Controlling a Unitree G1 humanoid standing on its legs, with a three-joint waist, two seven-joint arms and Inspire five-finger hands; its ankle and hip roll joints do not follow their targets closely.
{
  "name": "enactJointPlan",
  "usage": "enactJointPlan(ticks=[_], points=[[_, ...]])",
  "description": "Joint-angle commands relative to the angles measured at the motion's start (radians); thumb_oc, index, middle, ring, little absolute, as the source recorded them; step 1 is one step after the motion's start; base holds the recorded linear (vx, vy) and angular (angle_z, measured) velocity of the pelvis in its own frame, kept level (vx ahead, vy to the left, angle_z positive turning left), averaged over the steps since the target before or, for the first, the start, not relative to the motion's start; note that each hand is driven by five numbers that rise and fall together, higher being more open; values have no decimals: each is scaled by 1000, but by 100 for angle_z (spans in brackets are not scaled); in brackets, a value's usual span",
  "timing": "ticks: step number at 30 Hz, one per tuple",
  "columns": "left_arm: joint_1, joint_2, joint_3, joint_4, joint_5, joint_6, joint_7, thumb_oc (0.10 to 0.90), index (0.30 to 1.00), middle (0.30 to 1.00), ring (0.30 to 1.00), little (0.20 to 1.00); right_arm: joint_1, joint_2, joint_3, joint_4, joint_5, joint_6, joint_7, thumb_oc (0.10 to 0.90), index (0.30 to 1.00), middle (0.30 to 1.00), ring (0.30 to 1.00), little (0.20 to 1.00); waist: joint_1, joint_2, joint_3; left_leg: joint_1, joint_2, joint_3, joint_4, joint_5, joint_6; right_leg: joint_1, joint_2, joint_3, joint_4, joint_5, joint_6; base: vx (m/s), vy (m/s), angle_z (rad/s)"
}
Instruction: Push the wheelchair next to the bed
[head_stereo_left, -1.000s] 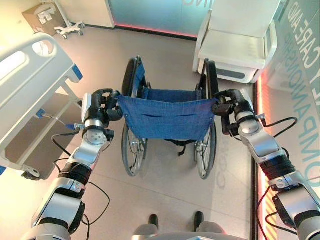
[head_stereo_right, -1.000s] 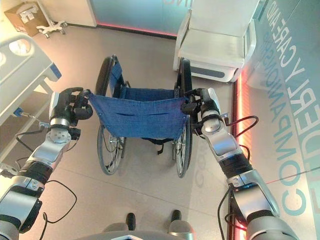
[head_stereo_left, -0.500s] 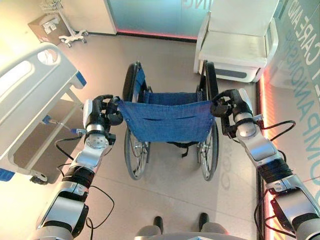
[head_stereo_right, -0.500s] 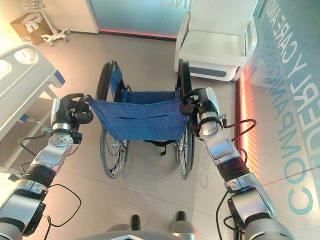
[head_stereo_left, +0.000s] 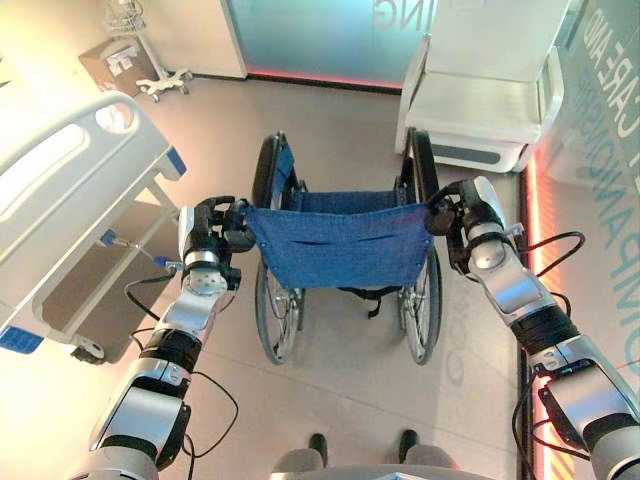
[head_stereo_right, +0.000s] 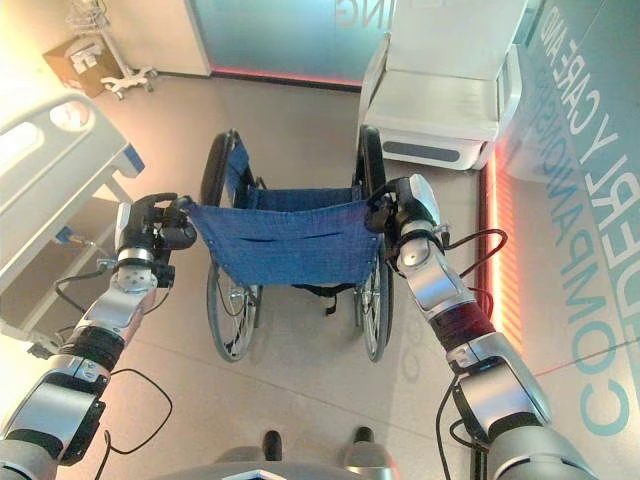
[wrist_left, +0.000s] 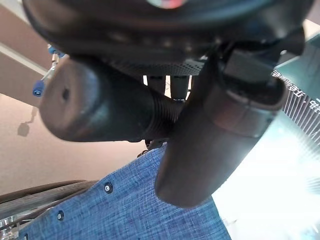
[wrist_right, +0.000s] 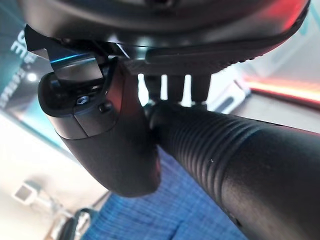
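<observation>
**A:** What shows from the left eye?

**B:** The wheelchair (head_stereo_left: 340, 250) stands on the floor in the middle, facing away. The left hand (head_stereo_left: 208, 235) is curled round its left handle, the right hand (head_stereo_left: 462, 212) round its right one. The bed (head_stereo_left: 70, 200) is on the left, a bit apart from the chair.

**A:** And the left wrist view?

**B:** The fingers (wrist_left: 210, 145) wrap the black handle (wrist_left: 100, 107), above the blue seat back (wrist_left: 130, 210).

**A:** The right wrist view?

**B:** Same there. The thumb (wrist_right: 107, 145) hooks round the ribbed grip (wrist_right: 240, 165).

**A:** Which way must it go?

**B:** I think left and far. The left hand is on the bed's side, so the chair should swing that way.
</observation>
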Motion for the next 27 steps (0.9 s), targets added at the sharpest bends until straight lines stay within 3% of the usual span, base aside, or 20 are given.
enactJointPlan(ticks=[1,3,6,7,9,11,15,18,20,25,27], points=[[42,-10,-23,-73,-27,-101,-77,400,300,300,300,300,54,-84,33,44,-41,-1,2,400,300,300,300,300,42,-52,74,-185,-7,-6,440,33,26,17,23,10,128,-85,-110,181,-36,4],[65,-28,-22,-80,-13,-135,-66,400,300,300,300,300,74,-80,27,74,-55,-50,-30,400,300,300,300,300,62,-29,102,-222,-46,-12,331,57,25,55,48,41,125,-97,-97,287,53,-2],[62,-34,-29,-83,-19,-155,-55,400,300,300,300,300,61,-72,33,102,-45,-56,-51,400,300,300,300,300,86,3,109,-211,-50,40,66,112,12,114,74,57,108,-119,-76,377,147,15],[59,-30,-29,-95,-21,-149,-53,400,300,300,300,300,51,-81,31,111,-32,-61,-52,400,300,300,300,300,106,1,102,-225,-82,13,37,96,23,135,66,69,90,-120,-63,351,171,-4],[68,-25,-25,-103,-29,-145,-54,400,300,300,300,300,47,-85,23,121,-22,-64,-39,400,300,300,300,300,120,-9,87,-220,-116,-29,49,42,48,136,47,82,89,-125,-46,358,176,-19],[96,-17,-13,-142,2,-126,-59,400,300,300,300,300,90,-83,-10,123,-8,-85,-29,400,300,300,300,300,125,-18,54,-175,-96,16,67,-18,70,138,-17,26,117,-135,-9,502,237,-57],[111,-16,-13,-164,21,-115,-54,400,300,300,300,300,114,-69,-31,136,-32,-110,-30,400,300,300,300,300,138,-12,33,-150,-128,-11,52,-33,98,125,-53,21,227,-119,12,334,219,-28],[101,0,-19,-190,23,-98,-69,400,300,300,300,300,122,-63,-46,143,-38,-117,-49,400,300,300,300,300,149,-8,11,-139,-157,-13,12,-28,121,96,-87,33,405,4,21,246,218,-1],[102,2,-25,-198,21,-88,-70,400,300,300,300,300,131,-59,-54,151,-10,-124,-50,400,300,300,300,300,150,-8,0,-122,-180,-23,-9,-29,134,73,-80,43,458,48,23,277,165,-17],[111,-7,-34,-185,5,-90,-54,400,300,300,300,300,122,-58,-36,150,24,-104,-36,400,300,300,300,300,89,12,12,-19,-177,-27,-47,-49,136,-133,-40,52,335,67,11,350,66,-5],[81,-1,-41,-151,-15,-106,-58,400,300,300,300,300,96,-67,-22,151,35,-96,-32,400,300,300,300,300,45,-3,39,28,-202,-54,-44,-94,144,-247,-26,72,202,145,27,474,-67,2]])
